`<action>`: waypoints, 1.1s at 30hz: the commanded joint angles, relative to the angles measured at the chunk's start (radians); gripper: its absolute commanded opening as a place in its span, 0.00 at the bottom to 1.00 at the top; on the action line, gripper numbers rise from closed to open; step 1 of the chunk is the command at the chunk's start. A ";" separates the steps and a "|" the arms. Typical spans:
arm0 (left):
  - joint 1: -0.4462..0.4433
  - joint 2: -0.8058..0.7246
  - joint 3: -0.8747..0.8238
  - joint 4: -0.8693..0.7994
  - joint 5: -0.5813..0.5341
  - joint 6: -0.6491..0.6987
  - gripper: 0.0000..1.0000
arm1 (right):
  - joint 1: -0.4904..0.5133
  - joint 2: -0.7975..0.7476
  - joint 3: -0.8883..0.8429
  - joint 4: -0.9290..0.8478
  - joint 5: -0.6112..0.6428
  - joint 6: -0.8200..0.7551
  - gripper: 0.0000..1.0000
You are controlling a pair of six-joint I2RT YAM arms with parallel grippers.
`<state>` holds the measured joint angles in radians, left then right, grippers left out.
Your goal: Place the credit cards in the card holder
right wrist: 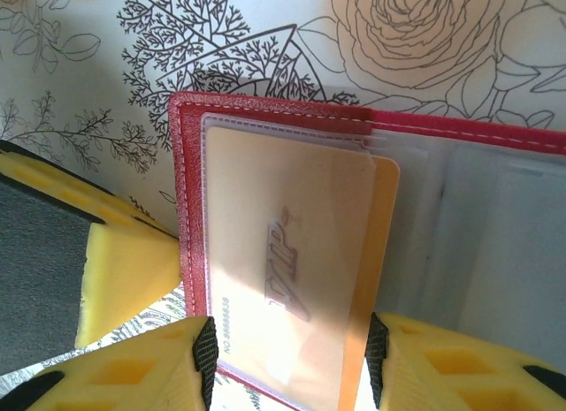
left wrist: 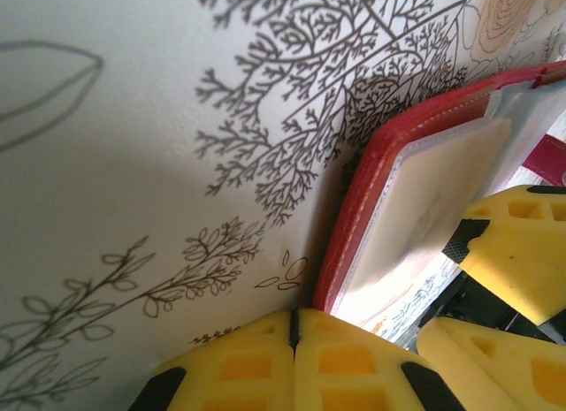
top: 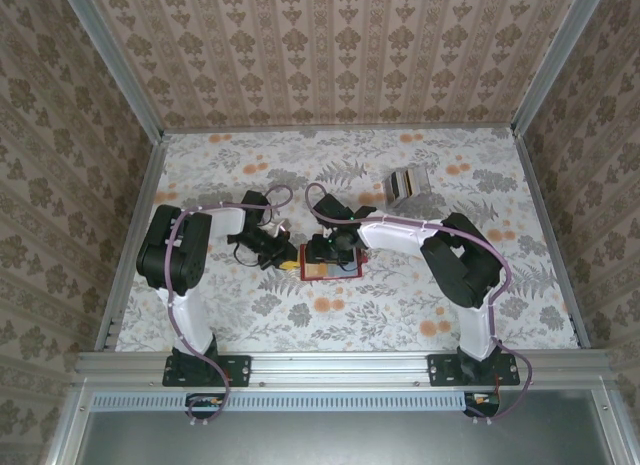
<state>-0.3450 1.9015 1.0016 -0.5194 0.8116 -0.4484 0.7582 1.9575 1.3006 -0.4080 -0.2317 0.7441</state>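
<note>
Open red leather-like folding wallet (right wrist: 186,208) flat on floral table (top: 400,305) | yellow plastic card (right wrist: 292,252) in its outer sleeve, long edge protruding toward spine | right gripper (right wrist: 290,367) spread, straddling card's near end | left gripper (left wrist: 294,340) pressed together beside wallet's outer edge.

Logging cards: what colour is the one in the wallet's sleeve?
The card is yellow; best in the right wrist view.
</note>
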 commanded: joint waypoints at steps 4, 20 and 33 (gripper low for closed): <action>-0.021 0.043 -0.026 0.074 -0.059 0.009 0.00 | 0.014 -0.051 -0.010 0.028 0.023 -0.021 0.52; -0.011 0.030 -0.066 0.105 -0.035 0.007 0.01 | -0.025 -0.206 -0.215 -0.018 0.176 0.093 0.58; -0.012 0.017 -0.027 0.050 -0.053 0.043 0.05 | -0.026 -0.180 -0.204 -0.057 0.230 0.102 0.62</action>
<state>-0.3363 1.8896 0.9752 -0.4816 0.8307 -0.4454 0.7357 1.7611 1.0912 -0.4301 -0.0532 0.8398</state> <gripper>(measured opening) 0.051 0.617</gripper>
